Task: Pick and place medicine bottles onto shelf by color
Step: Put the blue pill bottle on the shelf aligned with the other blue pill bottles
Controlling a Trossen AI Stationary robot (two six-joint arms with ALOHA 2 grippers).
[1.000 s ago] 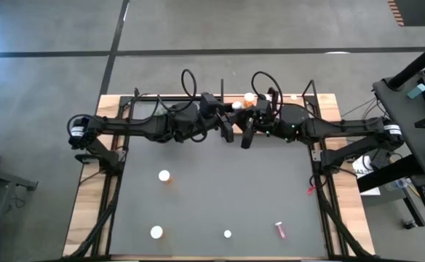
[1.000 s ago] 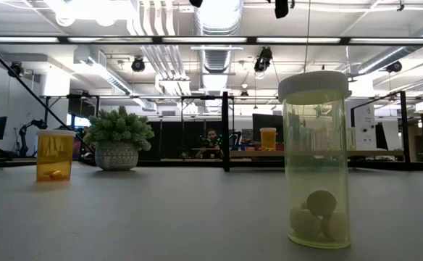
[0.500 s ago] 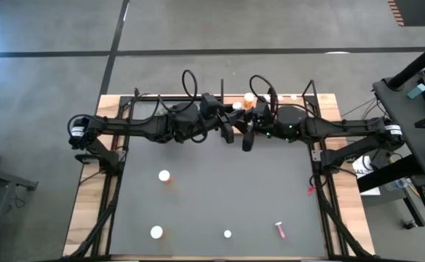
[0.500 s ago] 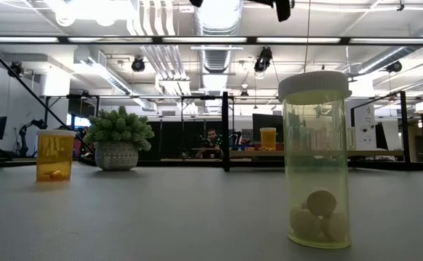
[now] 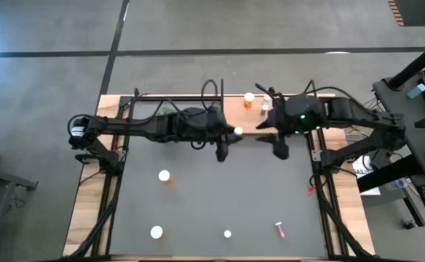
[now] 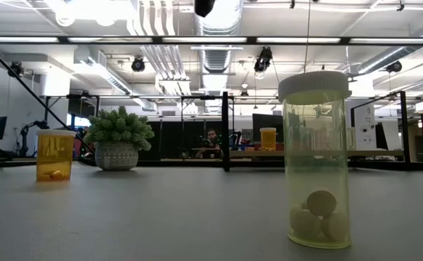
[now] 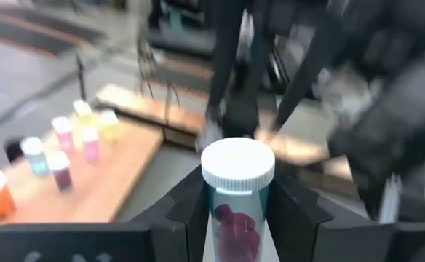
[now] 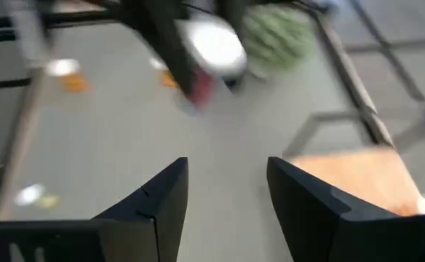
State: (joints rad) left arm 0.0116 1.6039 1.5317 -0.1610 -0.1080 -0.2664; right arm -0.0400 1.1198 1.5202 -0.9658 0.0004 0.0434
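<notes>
Pinching a white-capped bottle with dark red pills (image 7: 237,196), the left gripper (image 7: 236,218) has its fingers pressed against both sides of the vial; in the high view this gripper (image 5: 225,145) sits above the near edge of the shelf (image 5: 227,109), cap (image 5: 238,131) showing just beside it. Right gripper (image 8: 223,196) fingers spread apart with nothing between them; from above it (image 5: 276,145) hangs just in front of the shelf edge, right of the left one. Orange bottle (image 5: 249,100) stands on the shelf board, a small white-capped one (image 5: 265,105) near it. Left wrist view shows a cluster of pink, blue and yellow vials (image 7: 67,142) on the wood. On the grey table (image 5: 220,196): orange bottles (image 5: 164,176) and (image 5: 156,233), a tiny white-capped one (image 5: 228,234), a red vial (image 5: 279,229) lying down. Low view: yellow-green bottle (image 6: 316,159) upright close by, orange one (image 6: 54,154) beside a plant ball (image 6: 117,138).
</notes>
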